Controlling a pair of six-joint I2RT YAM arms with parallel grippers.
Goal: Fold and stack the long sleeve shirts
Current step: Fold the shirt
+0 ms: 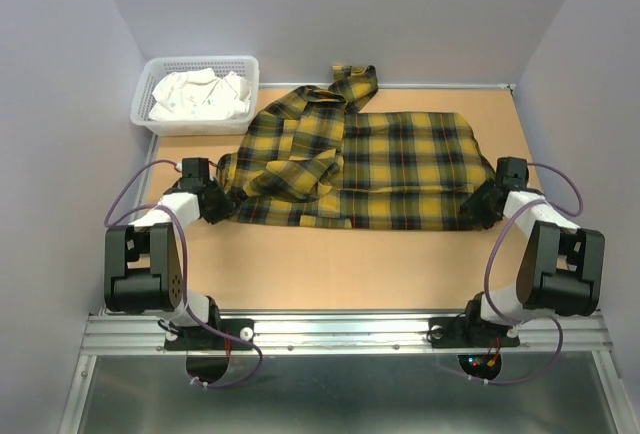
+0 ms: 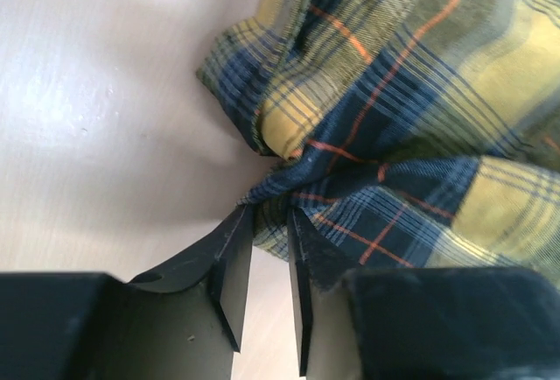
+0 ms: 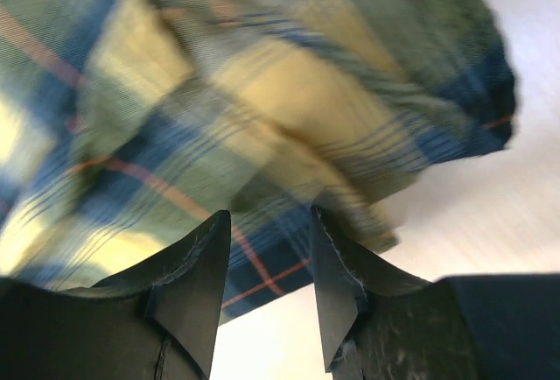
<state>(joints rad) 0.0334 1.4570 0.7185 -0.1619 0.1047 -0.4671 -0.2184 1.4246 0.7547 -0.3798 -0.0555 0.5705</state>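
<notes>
**plaidfan:** ok, left to right, what's on the table (image 1: 330,264)?

**yam_guy:** Far left corner has a white basket (image 1: 145,114) with some crumpled white cloth (image 1: 200,96) in it. Just right of that is the shirt (image 1: 390,169), the yellow and dark plaid one. It's spread sideways across the middle of the table. The right half is fairly flat, and the left half is rumpled with folds piled on top. One bit runs up toward the back wall.

**plaidfan:** and the arms?

**yam_guy:** The left gripper (image 1: 222,206) is at the shirt's left edge. On its wrist cam (image 2: 271,218) the fingers are nearly together, with a gathered pinch of shirt (image 2: 394,117) caught right at the tips, so it's got hold of the fabric. The right gripper (image 1: 480,204) is at the right edge.

**plaidfan:** is that one gripping too?

**yam_guy:** Can't tell tbh. Its wrist view (image 3: 269,222) is blurry. The fingers sit partly apart and the shirt (image 3: 262,91) fills the gap and everything past it. I can't make out whether they're actually pressing on it.
</notes>
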